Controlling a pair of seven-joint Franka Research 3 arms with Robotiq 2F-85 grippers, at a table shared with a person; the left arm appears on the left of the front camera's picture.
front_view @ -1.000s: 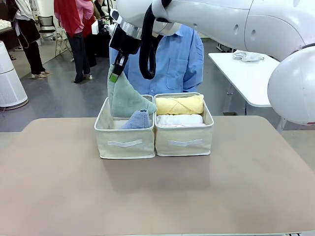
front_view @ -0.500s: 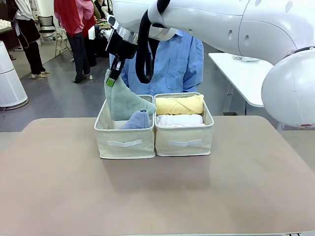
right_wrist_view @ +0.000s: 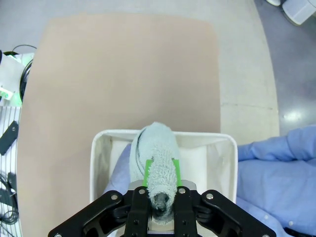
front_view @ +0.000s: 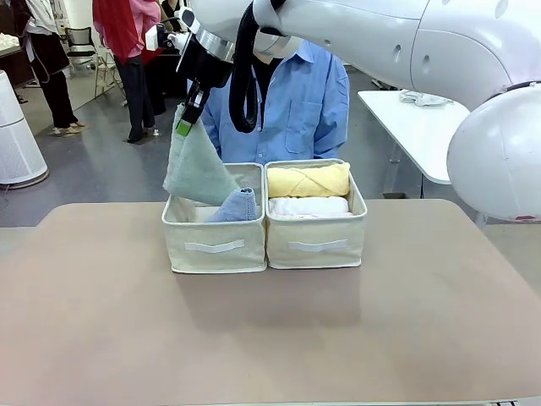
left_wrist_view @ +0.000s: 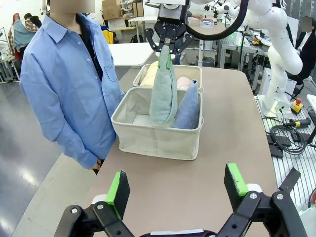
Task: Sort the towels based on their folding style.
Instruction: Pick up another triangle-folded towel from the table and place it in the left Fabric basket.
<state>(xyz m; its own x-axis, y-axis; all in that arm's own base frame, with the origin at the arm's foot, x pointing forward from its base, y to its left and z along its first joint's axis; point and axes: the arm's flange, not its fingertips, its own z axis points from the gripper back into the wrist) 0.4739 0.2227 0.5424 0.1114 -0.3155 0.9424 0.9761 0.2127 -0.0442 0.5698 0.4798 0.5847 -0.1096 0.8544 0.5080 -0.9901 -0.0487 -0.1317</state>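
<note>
My right gripper (front_view: 188,114) is shut on the tip of the grey-green cone towel (front_view: 199,165), which hangs tilted with its wide end at the rim of the left beige bin (front_view: 215,241). A light blue cone towel (front_view: 239,205) leans inside that bin. The right bin (front_view: 314,241) holds a yellow roll (front_view: 308,180) above a white roll (front_view: 308,205). In the right wrist view the gripper (right_wrist_view: 160,197) pinches the grey-green towel (right_wrist_view: 155,158) over the bin (right_wrist_view: 163,133). My left gripper (left_wrist_view: 177,185) is open and stands off from the bins (left_wrist_view: 158,133), with nothing between its fingers.
A person in a blue shirt (front_view: 296,101) stands right behind the bins at the far edge. The brown tabletop (front_view: 270,330) lies bare in front of the bins. A white side table (front_view: 423,127) stands back right; other people stand far back left.
My right gripper has lifted and moved left with the grey-green towel; its wide end has swung toward the left bin's left rim. The other towels and bins have not moved.
</note>
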